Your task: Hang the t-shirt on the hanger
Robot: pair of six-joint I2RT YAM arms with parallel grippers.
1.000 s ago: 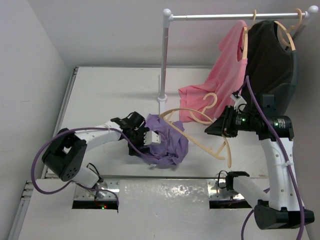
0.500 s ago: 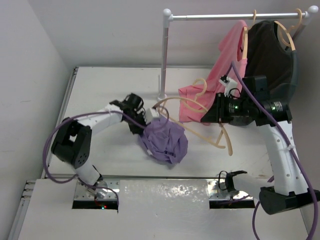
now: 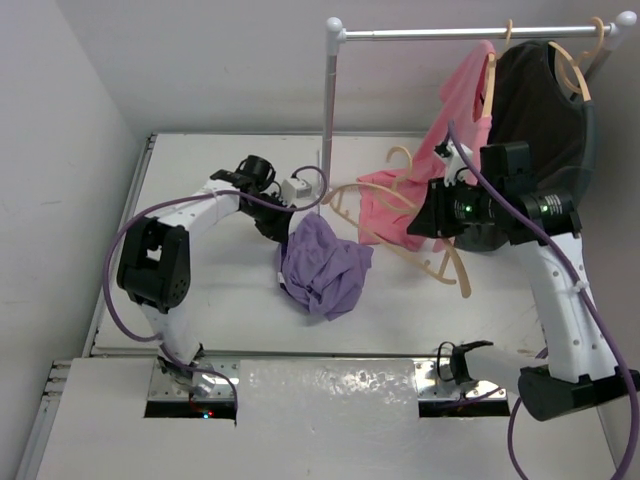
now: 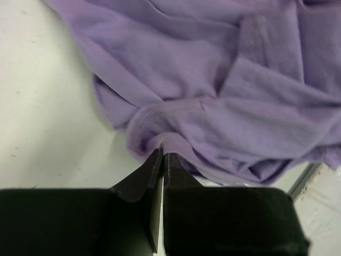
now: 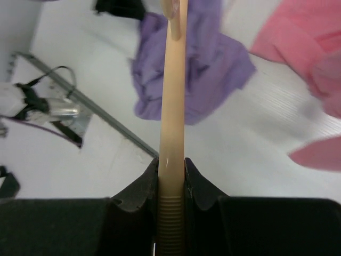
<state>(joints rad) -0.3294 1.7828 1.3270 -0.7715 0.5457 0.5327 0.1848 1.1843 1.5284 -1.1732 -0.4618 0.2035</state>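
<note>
White flat table (image 3: 200, 290) took up most of the top view, w/ both arms bolted at its near edge. At the back right stood a clothes rack: silver metal rail (image 3: 430, 33) on a white post (image 3: 328, 110). A black cloth shirt (image 3: 535, 110) and a pink cloth shirt (image 3: 455, 120) hung from it, each on a tan hanger; the pink hem draped down onto the table.

The light purple cloth t-shirt (image 3: 322, 270) sat approx mid-table, just in front of the post's foot, bunched in a crumpled heap. The heap was a bit longer near-to-far than across, w/ its narrower end toward the back. Neck and sleeve direction couldn't be told.

The pale tan wood-coloured coat hanger (image 5: 173, 106) was up off the table btwn the t-shirt and the pink shirt. In the top view its long axis ran diagonally, one thin curved arm reaching left toward the post, just beyond the heap's back end, and the other slanting to the near right. The hook pointed toward the back. In the R wrist view one arm ran straight away from the jaws, over the purple heap.

R gripper (image 5: 171, 165) was clamped on the hanger, jaws pressed to both sides. L gripper (image 4: 163, 153) was pinched tight on a rolled fold at the t-shirt's edge, tips touching w/ cloth btwn them.
</note>
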